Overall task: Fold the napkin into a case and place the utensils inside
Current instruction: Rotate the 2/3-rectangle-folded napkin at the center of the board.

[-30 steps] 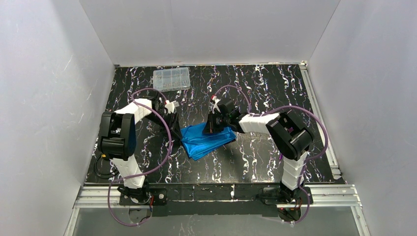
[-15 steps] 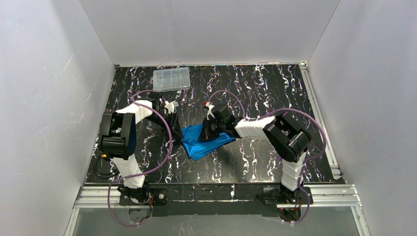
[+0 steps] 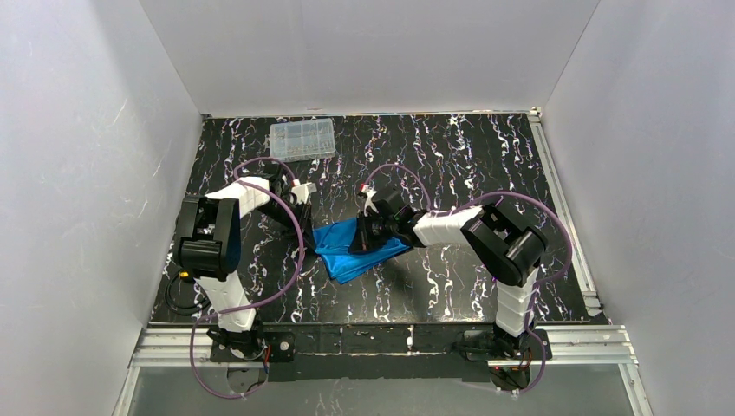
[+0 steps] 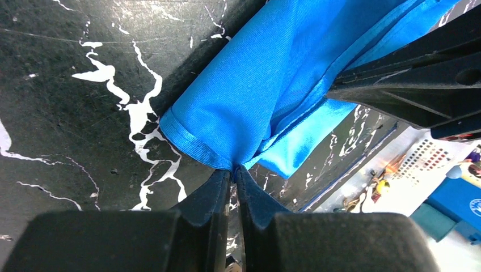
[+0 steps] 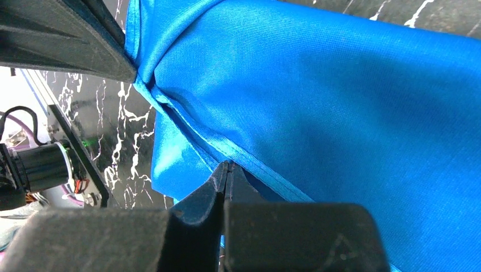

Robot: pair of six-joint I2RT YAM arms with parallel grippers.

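The bright blue napkin point(image 3: 360, 249) lies partly folded on the black marbled table between the two arms. My left gripper point(image 3: 314, 230) is at its left corner. In the left wrist view that gripper point(image 4: 233, 169) is shut on the hemmed edge of the napkin point(image 4: 244, 85). My right gripper point(image 3: 367, 239) is over the cloth's middle. In the right wrist view it point(image 5: 228, 164) is shut on a hemmed edge of the napkin point(image 5: 340, 102), which is lifted off the layer below. The utensils are out of view. No case shape shows.
A clear plastic compartment box point(image 3: 302, 139) stands at the back of the table point(image 3: 485, 156), left of centre. White walls close in the left, back and right sides. The two grippers are close together, each visible in the other's wrist view.
My left gripper has shut on the napkin's left corner. My right gripper has moved left with its cloth edge, and the napkin looks about as wide as before.
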